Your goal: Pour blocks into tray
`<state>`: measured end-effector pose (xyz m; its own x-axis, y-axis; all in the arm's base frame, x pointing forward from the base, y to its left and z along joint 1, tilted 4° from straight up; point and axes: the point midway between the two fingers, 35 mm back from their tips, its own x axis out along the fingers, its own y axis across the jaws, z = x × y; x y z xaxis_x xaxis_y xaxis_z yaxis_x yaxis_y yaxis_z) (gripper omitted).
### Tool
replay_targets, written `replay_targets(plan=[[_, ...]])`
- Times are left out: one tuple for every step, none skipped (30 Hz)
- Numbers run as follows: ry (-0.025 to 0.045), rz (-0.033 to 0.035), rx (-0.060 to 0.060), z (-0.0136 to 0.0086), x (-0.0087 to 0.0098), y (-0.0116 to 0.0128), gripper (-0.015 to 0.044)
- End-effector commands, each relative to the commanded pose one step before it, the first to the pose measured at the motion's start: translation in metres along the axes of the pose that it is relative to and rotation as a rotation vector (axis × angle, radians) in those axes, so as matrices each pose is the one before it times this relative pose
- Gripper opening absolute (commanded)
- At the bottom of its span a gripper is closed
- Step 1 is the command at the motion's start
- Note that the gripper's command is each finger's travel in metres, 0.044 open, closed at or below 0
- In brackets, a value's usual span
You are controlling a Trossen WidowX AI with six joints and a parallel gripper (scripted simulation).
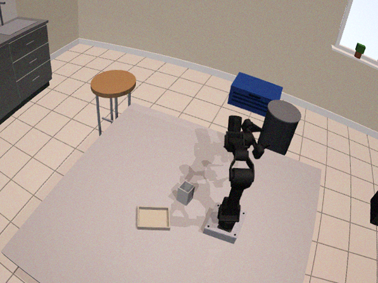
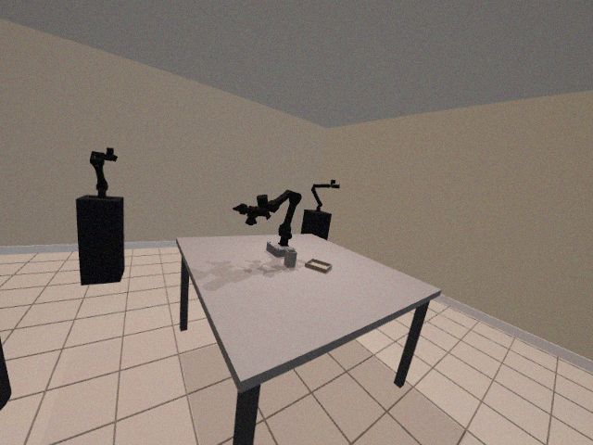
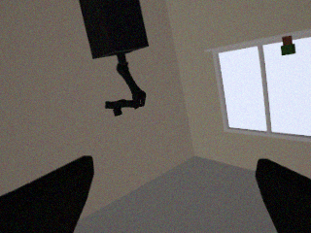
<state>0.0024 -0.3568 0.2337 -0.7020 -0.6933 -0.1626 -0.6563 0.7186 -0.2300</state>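
The black hand (image 1: 264, 137) (image 2: 236, 209) (image 3: 175, 162) is raised, fingers wide apart, holding nothing. The grey square cup (image 1: 185, 193) (image 2: 290, 259) stands upright on the table (image 1: 123, 261) (image 2: 306, 306), near the shallow tan tray (image 1: 153, 228) (image 2: 318, 269). To grasp well, turn the fingers cupward, straddle opposite walls, and close gently, keeping it level.

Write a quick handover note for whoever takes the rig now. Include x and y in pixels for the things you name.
Gripper (image 1: 264, 137) (image 2: 239, 215) (image 3: 175, 165): open, nothing between the fingers, raised away from the cup.
Cup (image 1: 185, 195) (image 2: 290, 260): upright on the table (image 1: 102, 177) (image 2: 306, 306), beside the tray (image 1: 169, 223) (image 2: 317, 270), not touching it. Its blocks can't be made out.
Done: no blocks seen in the tray.
Left: grasp the cup, tip it over the tray, then keep holding it or set it on the table.
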Motion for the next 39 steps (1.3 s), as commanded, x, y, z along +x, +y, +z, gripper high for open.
replay_targets(plan=[[-0.00505, -0.00663, 0.0069, 0.00049, -0.00061, -0.00034, 0.0426], [-0.01552, -0.01961, 0.0206, 0.00153, -0.00186, -0.00100, 0.0440], [-0.02707, -0.03169, 0.0344, 0.00272, -0.00319, -0.00160, 0.0440], [-0.03450, -0.03639, 0.0414, 0.00361, -0.00397, -0.00178, 0.0440], [-0.03650, -0.03437, 0.0414, 0.00398, -0.00408, -0.00161, 0.0440], [-0.03838, -0.03225, 0.0415, 0.00435, -0.00417, -0.00141, 0.0440], [-0.04014, -0.03002, 0.0416, 0.00470, -0.00426, -0.00119, 0.0440], [-0.04177, -0.02770, 0.0417, 0.00505, -0.00433, -0.00093, 0.0440], [-0.04326, -0.02530, 0.0418, 0.00538, -0.00438, -0.00065, 0.0440], [-0.04462, -0.02282, 0.0419, 0.00570, -0.00442, -0.00035, 0.0440], [-0.04518, -0.01989, 0.0397, 0.00604, -0.00444, -0.00004, 0.0440], [-0.04607, -0.01738, 0.0400, 0.00627, -0.00442, 0.00031, 0.0440], [-0.04689, -0.01485, 0.0403, 0.00649, -0.00440, 0.00068, 0.0440], [-0.04763, -0.01228, 0.0404, 0.00671, -0.00438, 0.00107, 0.0440], [-0.04823, -0.00968, 0.0406, 0.00690, -0.00434, 0.00148, 0.0440], [-0.04868, -0.00706, 0.0408, 0.00706, -0.00430, 0.00190, 0.0440], [-0.04900, -0.00443, 0.0410, 0.00719, -0.00424, 0.00234, 0.0440], [-0.04917, -0.00179, 0.0412, 0.00728, -0.00416, 0.00280, 0.0440], [-0.04920, 0.00085, 0.0414, 0.00734, -0.00408, 0.00326, 0.0440], [-0.04909, 0.00348, 0.0417, 0.00737, -0.00398, 0.00373, 0.0440], [-0.04808, 0.00565, 0.0430, 0.00712, -0.00382, 0.00408, 0.0440], [-0.04779, 0.00821, 0.0433, 0.00708, -0.00371, 0.00455, 0.0440], [-0.04729, 0.01073, 0.0436, 0.00700, -0.00360, 0.00501, 0.0440], [-0.04666, 0.01322, 0.0438, 0.00688, -0.00347, 0.00547, 0.0440], [-0.04590, 0.01566, 0.0441, 0.00672, -0.00334, 0.00593, 0.0440], [-0.04502, 0.01804, 0.0444, 0.00653, -0.00319, 0.00637, 0.0440], [-0.04402, 0.02037, 0.0447, 0.00629, -0.00305, 0.00680, 0.0440], [-0.04290, 0.02263, 0.0450, 0.00603, -0.00289, 0.00721, 0.0440], [-0.04167, 0.02482, 0.0453, 0.00572, -0.00273, 0.00760, 0.0440], [-0.04034, 0.02693, 0.0456, 0.00539, -0.00257, 0.00797, 0.0440], [-0.03885, 0.02892, 0.0458, 0.00502, -0.00240, 0.00830, 0.0440], [-0.03737, 0.03090, 0.0462, 0.00463, -0.00224, 0.00863, 0.0440], [-0.03575, 0.03274, 0.0466, 0.00421, -0.00207, 0.00891, 0.0440], [-0.03404, 0.03450, 0.0469, 0.00376, -0.00190, 0.00916, 0.0440], [-0.03226, 0.03615, 0.0472, 0.00330, -0.00173, 0.00938, 0.0440], [-0.03040, 0.03770, 0.0476, 0.00281, -0.00156, 0.00956, 0.0440], [-0.02848, 0.03915, 0.0479, 0.00231, -0.00139, 0.00970, 0.0440], [-0.02650, 0.04049, 0.0482, 0.00181, -0.00123, 0.00980, 0.0440], [-0.02446, 0.04172, 0.0486, 0.00129, -0.00107, 0.00986, 0.0440]])
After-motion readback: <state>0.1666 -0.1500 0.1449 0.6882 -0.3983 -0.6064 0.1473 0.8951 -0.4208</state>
